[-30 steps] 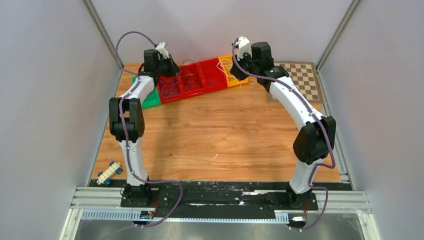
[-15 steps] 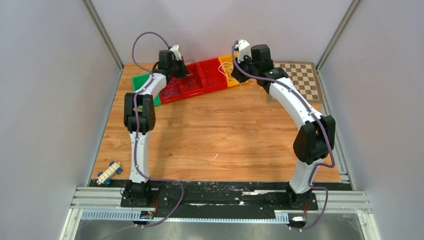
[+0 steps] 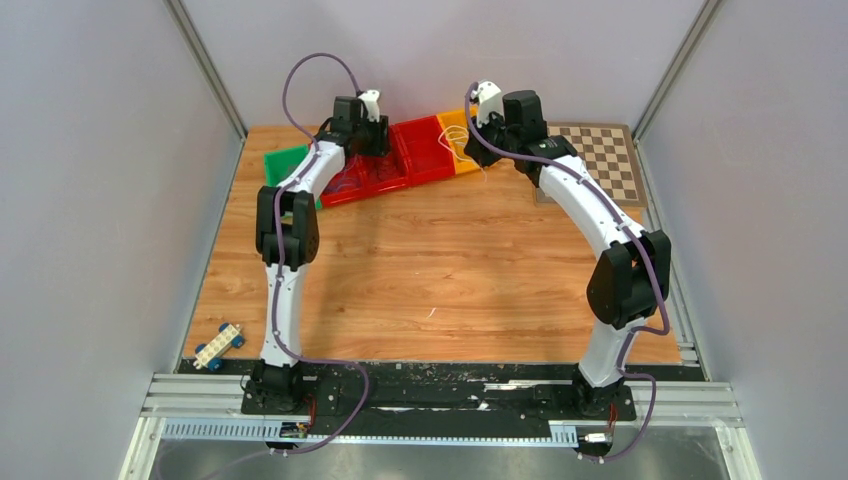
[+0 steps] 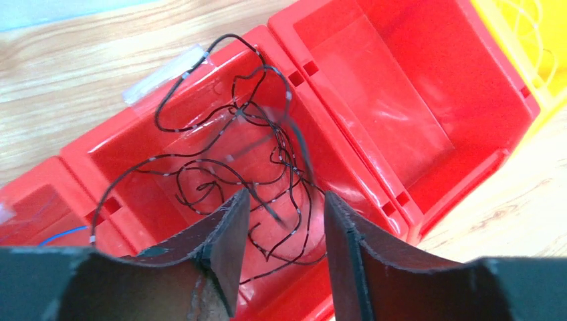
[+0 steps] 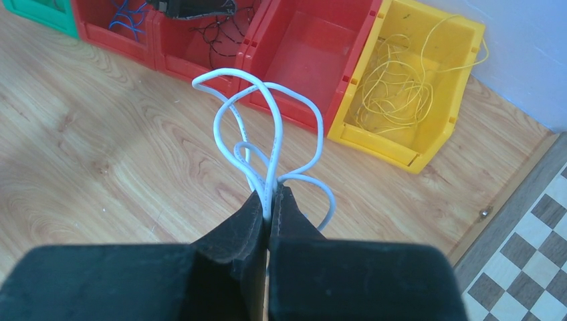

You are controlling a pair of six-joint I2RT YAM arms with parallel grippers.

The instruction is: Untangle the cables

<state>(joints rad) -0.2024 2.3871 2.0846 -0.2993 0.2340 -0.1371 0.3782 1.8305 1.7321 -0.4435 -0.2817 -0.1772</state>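
Plain grey walls (image 3: 90, 200) closed in my wooden table (image 3: 450, 270) on three sides; a metal rail (image 3: 195, 398) edged its near side.

No text, label, brand, number or sign can be read in any of the views. The only label-like thing is a clear strip (image 4: 162, 71) on the far rim of a red bin (image 4: 127, 137), and no print can be made out on it.
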